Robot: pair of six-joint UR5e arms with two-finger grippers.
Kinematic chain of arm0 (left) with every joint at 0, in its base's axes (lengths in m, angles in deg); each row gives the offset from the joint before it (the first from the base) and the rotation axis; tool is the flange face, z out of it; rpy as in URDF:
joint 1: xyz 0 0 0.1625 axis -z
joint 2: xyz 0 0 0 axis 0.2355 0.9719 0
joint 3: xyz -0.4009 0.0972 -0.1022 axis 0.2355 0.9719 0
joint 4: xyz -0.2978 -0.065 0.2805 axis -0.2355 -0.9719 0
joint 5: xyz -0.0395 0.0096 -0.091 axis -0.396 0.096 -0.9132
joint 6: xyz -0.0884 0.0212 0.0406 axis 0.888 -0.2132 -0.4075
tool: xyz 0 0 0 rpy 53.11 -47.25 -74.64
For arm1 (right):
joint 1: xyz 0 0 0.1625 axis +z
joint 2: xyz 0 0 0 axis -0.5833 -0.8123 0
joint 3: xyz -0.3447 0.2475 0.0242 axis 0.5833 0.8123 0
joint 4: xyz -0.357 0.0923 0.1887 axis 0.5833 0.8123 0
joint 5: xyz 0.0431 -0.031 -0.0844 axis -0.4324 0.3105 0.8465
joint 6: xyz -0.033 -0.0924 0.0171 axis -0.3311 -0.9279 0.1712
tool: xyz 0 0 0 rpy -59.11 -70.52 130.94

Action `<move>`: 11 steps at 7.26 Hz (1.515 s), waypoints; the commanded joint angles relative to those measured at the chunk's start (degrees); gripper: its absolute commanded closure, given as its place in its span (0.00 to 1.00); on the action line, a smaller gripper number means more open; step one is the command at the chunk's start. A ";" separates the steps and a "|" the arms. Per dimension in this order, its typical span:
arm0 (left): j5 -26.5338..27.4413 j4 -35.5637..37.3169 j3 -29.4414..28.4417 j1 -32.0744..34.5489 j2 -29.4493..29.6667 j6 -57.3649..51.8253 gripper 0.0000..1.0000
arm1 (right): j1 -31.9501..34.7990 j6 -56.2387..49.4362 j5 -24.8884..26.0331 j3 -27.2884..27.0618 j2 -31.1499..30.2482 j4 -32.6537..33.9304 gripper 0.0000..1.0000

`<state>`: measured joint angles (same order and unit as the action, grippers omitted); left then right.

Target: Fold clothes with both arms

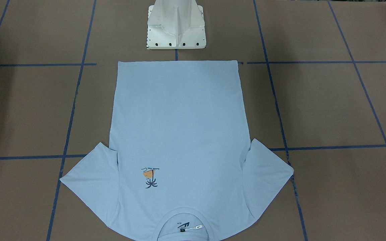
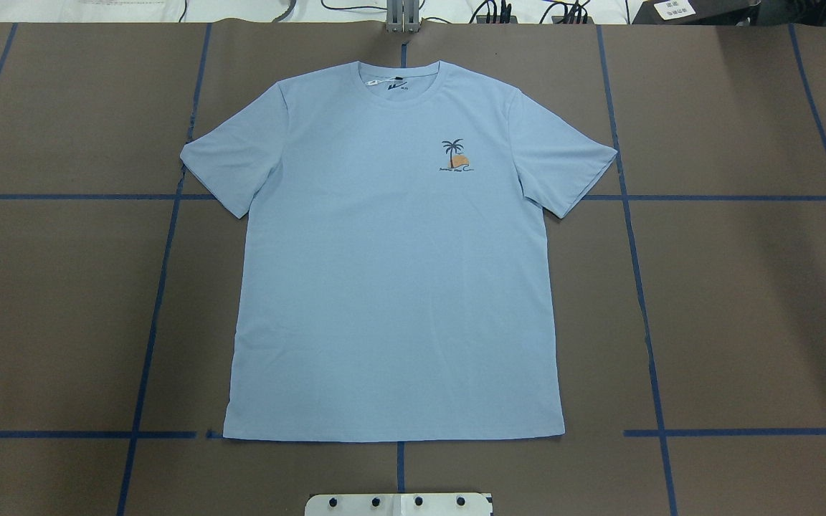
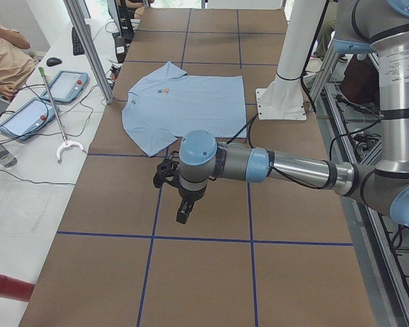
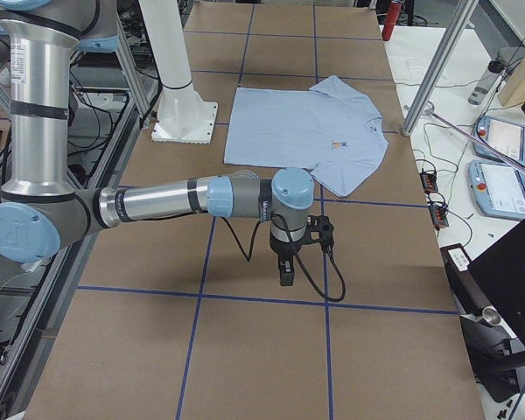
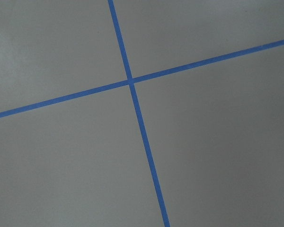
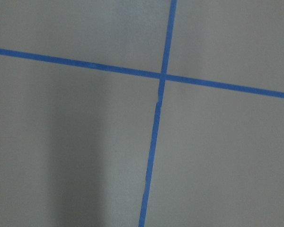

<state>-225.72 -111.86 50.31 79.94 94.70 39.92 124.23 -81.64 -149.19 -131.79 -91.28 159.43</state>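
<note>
A light blue T-shirt (image 2: 391, 287) lay flat and face up in the middle of the brown tabletop (image 2: 743, 301). Both short sleeves were spread out, the hem was turned toward the white pedestal (image 1: 176, 26), and the round collar (image 2: 399, 89) was on the far side from the robot. On the chest, toward the robot's right, sat a small palm-tree print (image 2: 454, 156), a dark palm over an orange patch. A line of script ran beneath it, too small to read. Inside the collar was a dark slanted mark printed on the cloth, and a small white tag lay beside it. The writing on both was too small to read.

Blue tape lines (image 5: 130, 81) divided the tabletop into squares, and each wrist view showed only a crossing of them on bare brown surface.

The left arm (image 3: 286, 167) reached out level over the tabletop at the robot's left end, well apart from the shirt. The left fingers (image 3: 182, 215) pointed down above a tape line, and I could not tell whether they were apart or together. The right arm (image 4: 157, 203) was stretched out the same way at the opposite end, the right fingers (image 4: 286, 276) hanging downward, and their spacing could not be judged either.

Two tablet-like handheld screens (image 3: 67, 86) lay on the white bench beside the tabletop.
</note>
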 commanded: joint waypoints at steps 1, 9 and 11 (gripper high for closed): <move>0.04 -17.48 -1.14 -0.04 1.38 0.55 0.00 | -1.27 -0.01 0.43 0.28 1.19 -12.03 0.00; -0.05 -36.92 -7.40 -0.04 4.12 6.35 0.00 | -10.28 30.65 2.28 8.10 8.89 -34.16 0.00; -0.14 -37.01 -7.13 -0.04 4.03 6.35 0.00 | -16.97 47.63 2.98 9.94 14.00 -38.62 0.00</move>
<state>-225.79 -148.71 43.02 79.89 98.78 46.17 111.27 -44.41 -146.57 -123.25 -80.41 123.79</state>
